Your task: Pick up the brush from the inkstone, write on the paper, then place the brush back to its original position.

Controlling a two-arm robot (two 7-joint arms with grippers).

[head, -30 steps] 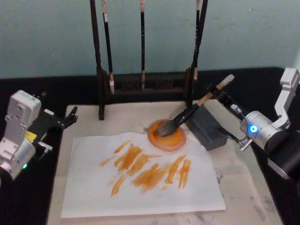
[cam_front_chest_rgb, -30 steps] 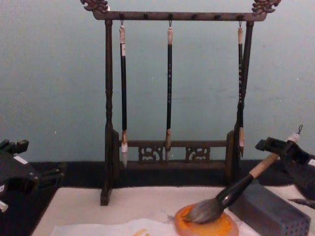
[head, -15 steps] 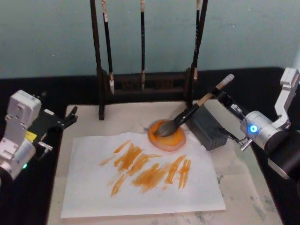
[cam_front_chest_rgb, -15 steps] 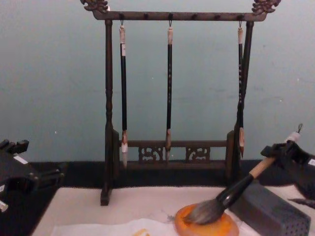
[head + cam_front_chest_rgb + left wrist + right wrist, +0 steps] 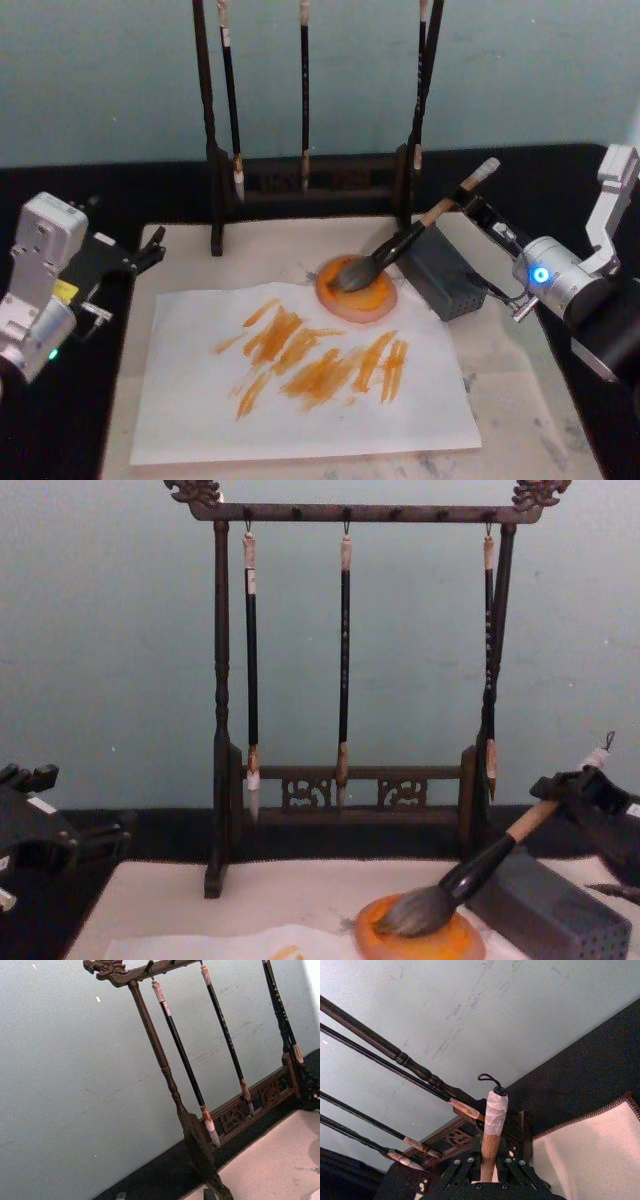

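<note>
The brush (image 5: 400,245) lies tilted, its bushy bristles resting on the round orange inkstone (image 5: 375,300) and its black shaft leaning on a grey block (image 5: 445,275). My right gripper (image 5: 472,205) sits at the tan upper handle, fingers closed on it; the right wrist view shows the handle and white cap (image 5: 492,1125) rising between them. From the chest, the brush (image 5: 470,875) slants up to the right gripper (image 5: 560,788). The white paper (image 5: 300,400) carries several orange strokes in front of the inkstone. My left gripper (image 5: 150,250) is parked open at the mat's left edge.
A dark wooden rack (image 5: 300,185) with three thin hanging brushes stands behind the inkstone. The beige mat (image 5: 500,380) under the paper has bare room at the right and front. The grey perforated block (image 5: 550,915) sits right of the inkstone.
The right gripper has closed on the handle while the brush stayed resting on the inkstone. The left arm has not moved.
</note>
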